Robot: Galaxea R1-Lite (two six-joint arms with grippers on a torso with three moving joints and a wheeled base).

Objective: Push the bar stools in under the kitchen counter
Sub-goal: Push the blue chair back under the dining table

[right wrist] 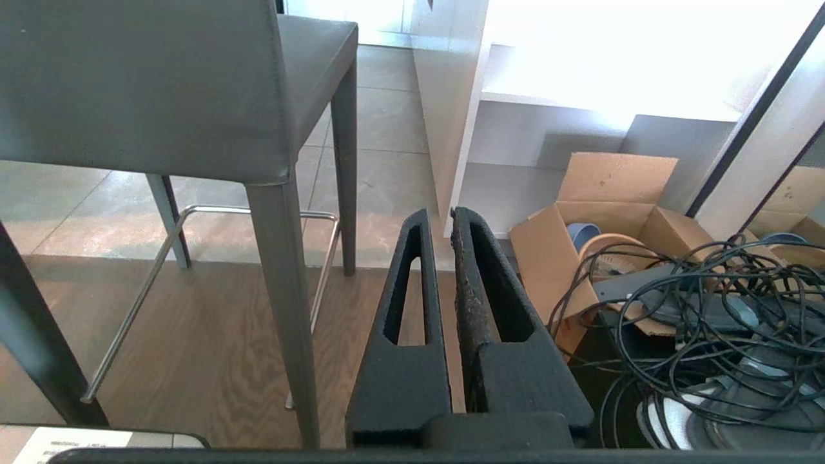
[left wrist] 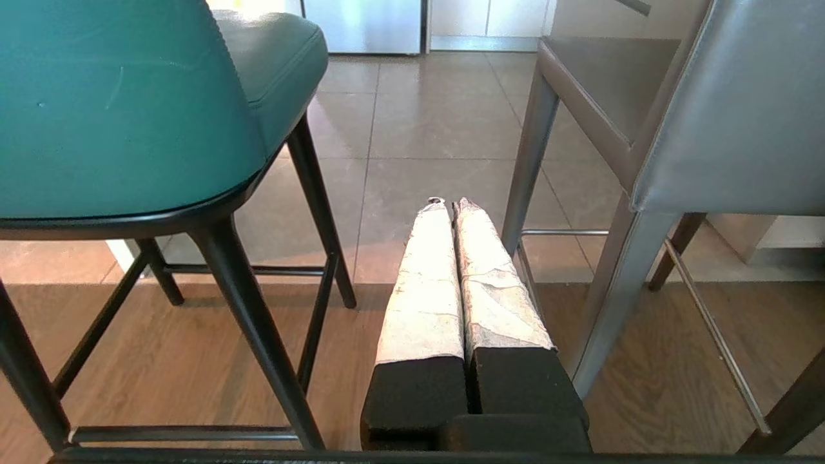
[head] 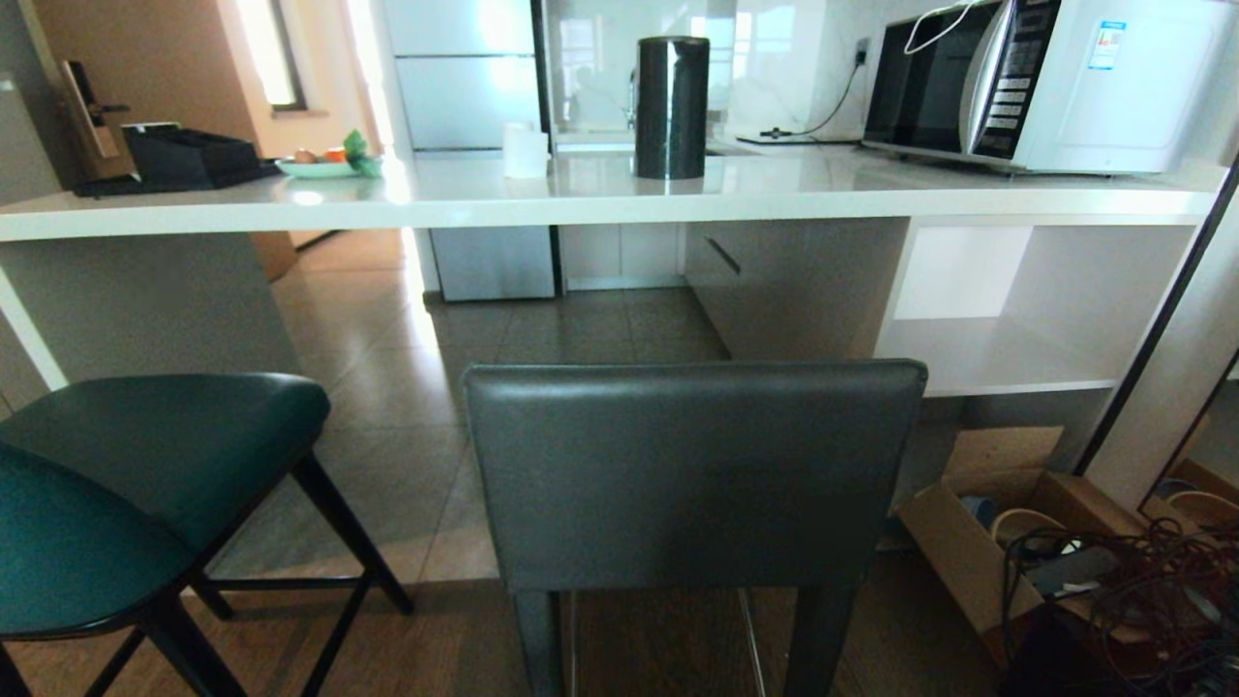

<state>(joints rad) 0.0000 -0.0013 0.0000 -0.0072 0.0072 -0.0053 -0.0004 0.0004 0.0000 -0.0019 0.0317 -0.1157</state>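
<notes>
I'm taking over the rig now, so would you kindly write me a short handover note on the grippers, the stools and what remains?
Left gripper: shut, empty, low between the two stools, touching neither.
Right gripper: shut, empty, low beside the grey stool, between it and a cardboard box.
Teal stool: on the robot's left, seat out in front of the counter.
Grey stool: straight ahead, its back toward the robot, also out from the counter.
Done: nothing visible; neither stool is under the counter.
Left: push both stools in.

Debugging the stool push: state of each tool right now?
Left tool: closed, holding nothing, low between the two stools.
Right tool: closed, holding nothing, beside the grey stool.
</notes>
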